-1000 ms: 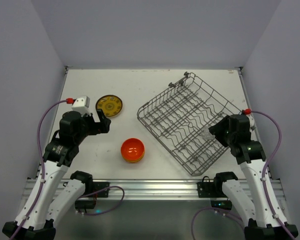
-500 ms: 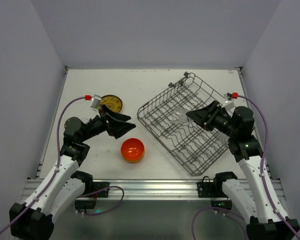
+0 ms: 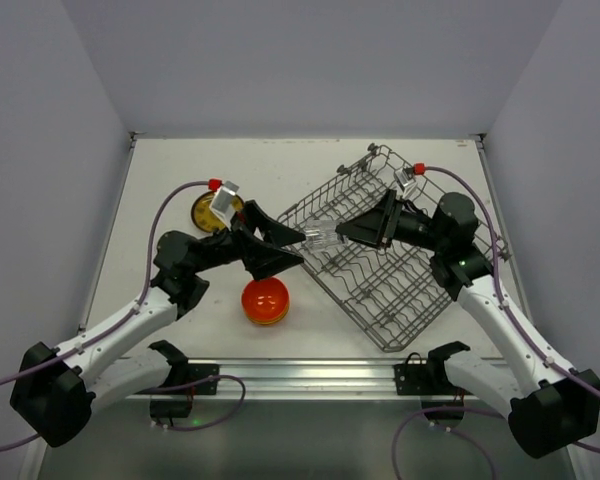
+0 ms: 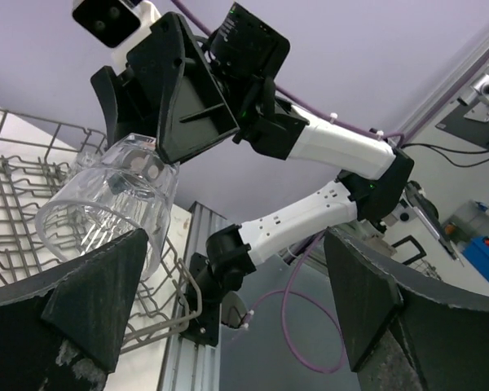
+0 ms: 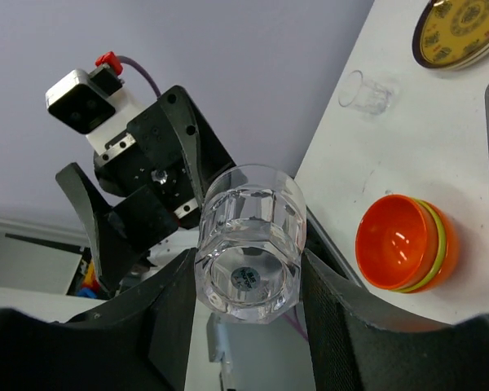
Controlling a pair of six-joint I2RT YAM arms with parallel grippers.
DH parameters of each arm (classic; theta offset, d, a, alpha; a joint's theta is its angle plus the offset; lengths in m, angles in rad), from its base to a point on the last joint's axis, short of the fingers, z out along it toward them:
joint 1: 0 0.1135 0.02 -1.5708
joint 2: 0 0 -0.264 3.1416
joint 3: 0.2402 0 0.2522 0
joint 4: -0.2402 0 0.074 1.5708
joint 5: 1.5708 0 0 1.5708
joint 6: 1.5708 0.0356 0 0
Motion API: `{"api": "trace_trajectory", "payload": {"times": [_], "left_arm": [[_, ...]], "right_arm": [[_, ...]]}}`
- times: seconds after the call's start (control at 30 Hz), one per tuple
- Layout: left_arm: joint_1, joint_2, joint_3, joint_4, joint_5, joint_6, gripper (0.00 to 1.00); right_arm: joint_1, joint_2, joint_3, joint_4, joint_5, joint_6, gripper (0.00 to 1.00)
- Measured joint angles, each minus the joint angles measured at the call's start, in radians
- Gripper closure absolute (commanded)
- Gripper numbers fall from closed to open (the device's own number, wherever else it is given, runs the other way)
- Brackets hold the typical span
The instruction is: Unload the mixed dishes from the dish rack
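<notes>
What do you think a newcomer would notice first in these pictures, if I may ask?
Probably the clear glass held sideways in mid-air by the right arm's jaws, over the left corner of the grey dish rack, with the left arm's jaws spread wide facing it. Next, the bright orange bowl stack on the table nearby, and the yellow patterned plate farther left.

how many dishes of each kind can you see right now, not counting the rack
small clear glass: 3
glossy orange bowl: 2
glossy yellow-green bowl: 1
round yellow-brown patterned plate: 1
total: 7
</notes>
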Motion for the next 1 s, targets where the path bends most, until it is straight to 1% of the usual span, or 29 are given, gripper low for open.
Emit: {"api": "trace_trajectory", "payload": {"times": [0.03,0.1,0.17,0.2,0.23,0.4,0.5,0.53,0.57,0.6,0.67,0.7,0.73,0.8,0.87,0.9,1.0], "left_arm": [[-0.005,0.003,0.004,0.001,-0.01,0.001,0.13],[-0.008,0.008,0.007,0.003,-0.026,0.003,0.15],[-0.014,0.016,0.01,0.005,-0.045,0.004,0.21],[-0.019,0.019,0.011,0.005,-0.054,0.005,0.25],[-0.025,0.023,0.014,0.005,-0.065,0.008,0.34],[-0.077,0.06,0.038,0.002,-0.079,0.019,0.49],[-0.091,0.075,0.045,0.0,-0.081,0.02,0.7],[-0.093,0.077,0.045,-0.001,-0.083,0.023,0.88],[-0.094,0.078,0.045,-0.002,-0.085,0.023,0.99],[-0.095,0.078,0.046,-0.006,-0.091,0.028,1.0],[-0.094,0.073,0.052,-0.021,-0.104,0.043,1.0],[-0.095,0.068,0.057,-0.044,-0.114,0.053,1.0],[-0.096,0.059,0.064,-0.076,-0.123,0.067,1.0],[-0.099,0.033,0.094,-0.198,-0.179,0.12,1.0],[-0.101,0.007,0.16,-0.379,-0.27,0.19,1.0],[-0.102,-0.002,0.212,-0.503,-0.34,0.223,1.0],[-0.09,0.014,0.404,-0.853,-0.619,0.305,1.0]], "right_arm": [[0.006,0.005,0.0,0.022,-0.008,0.004,0.64],[0.005,0.01,0.0,0.048,-0.012,0.007,0.64],[0.005,0.012,0.0,0.067,-0.012,0.008,0.64],[0.005,0.013,0.0,0.074,-0.012,0.01,0.64],[0.005,0.013,0.0,0.086,-0.013,0.013,0.64],[0.048,0.022,0.0,0.166,-0.045,0.033,0.64],[0.056,0.029,0.0,0.209,-0.061,0.045,0.64],[0.057,0.03,0.0,0.222,-0.063,0.048,0.63],[0.059,0.03,0.0,0.229,-0.065,0.048,0.63],[0.063,0.03,0.0,0.236,-0.068,0.048,0.62],[0.062,0.03,0.0,0.244,-0.064,0.044,0.43],[0.062,0.03,0.0,0.241,-0.062,0.042,0.26],[0.063,0.029,0.0,0.236,-0.062,0.04,0.01],[0.066,0.026,0.002,0.196,-0.053,-0.002,0.01],[0.07,0.016,0.026,0.076,0.009,-0.068,0.01],[0.071,0.007,0.046,-0.005,0.063,-0.111,0.01],[0.068,-0.041,0.08,-0.202,0.283,-0.221,0.01]]}}
